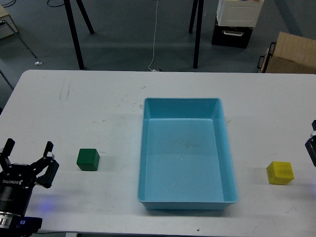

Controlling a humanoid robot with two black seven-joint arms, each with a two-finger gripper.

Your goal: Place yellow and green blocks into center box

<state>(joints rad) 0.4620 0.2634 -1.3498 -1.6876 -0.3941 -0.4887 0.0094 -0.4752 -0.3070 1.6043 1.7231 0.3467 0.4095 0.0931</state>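
Observation:
The light-blue center box lies in the middle of the white table, with nothing inside it. A dark green block rests on the table to its left. On the right side sits the yellow block, also on the table. My left gripper stands open near the front left corner, about a hand's width left of the green block, with nothing between its fingers. Only a dark sliver of my right gripper shows at the right edge, above and right of the yellow block; its fingers cannot be told apart.
The white table ends at a far edge beyond the box. On the floor behind it stand black stand legs, a white-and-black crate and a brown wooden cabinet.

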